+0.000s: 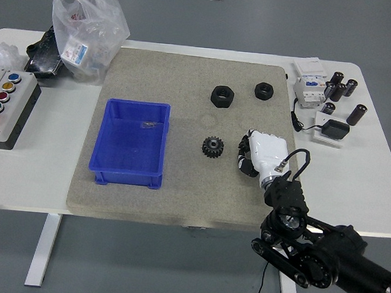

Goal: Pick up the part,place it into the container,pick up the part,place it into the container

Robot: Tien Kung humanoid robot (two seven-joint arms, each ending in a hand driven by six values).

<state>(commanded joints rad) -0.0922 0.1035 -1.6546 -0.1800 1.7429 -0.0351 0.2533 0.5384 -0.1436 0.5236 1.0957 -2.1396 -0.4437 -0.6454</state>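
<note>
No print can be read anywhere. The label inside the plastic bag (88,24) is too small and blurred. The breaker block (308,83) shows only unreadable marks.

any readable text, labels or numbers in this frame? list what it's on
None can be read.
Label inside the plastic bag: print blurred.
Circuit breaker: markings too small.
Sticker in the blue container: too small.
Button box: coloured buttons, no legible lettering.
Capacitors: no print resolvable.
</note>
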